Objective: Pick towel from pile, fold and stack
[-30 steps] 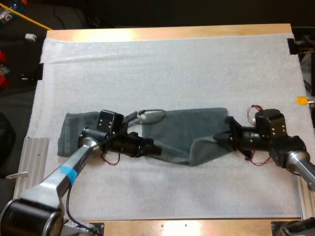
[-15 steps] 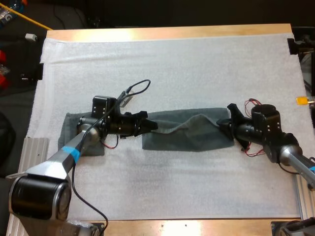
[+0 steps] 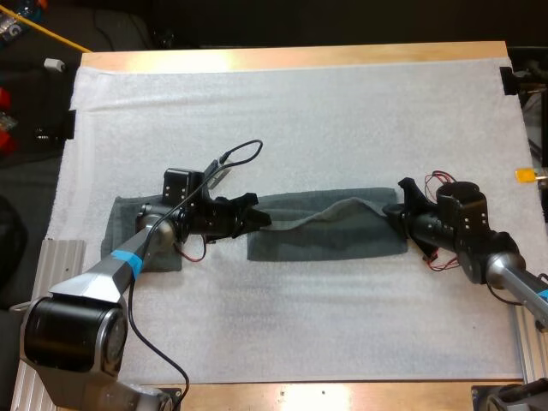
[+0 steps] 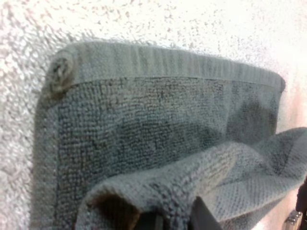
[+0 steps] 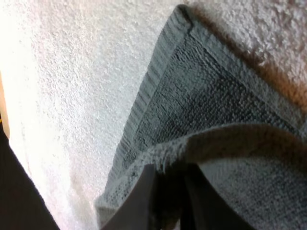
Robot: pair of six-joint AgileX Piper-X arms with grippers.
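White mat covers most of the wooden table, seen from above. L gripper sits left of frame centre, pointing right, clamped on the left end of a dark grey-green towel. In L wrist view its black fingers press a raised fold of the terry cloth from both sides. The flat lower layer and its hemmed edge lie on the mat beyond.

R gripper is right of centre, pointing left, and pinches the towel's right end. In R wrist view its fingers squeeze a lifted edge of cloth between them, w/ the lower layer's hem and corner flat on the mat just past them.

Btwn the two grippers the towel runs as a long strip across mid-frame. Bottom layer is flat, top layer is held up off it, w/ a soft ridge sagging approx. midway.

A second folded towel lies flat at centre-left, partly under the L arm, just beside the held towel's left end. Can't tell if the two touch. A ribbed metal strip sits at the mat's left edge, lower left of frame.
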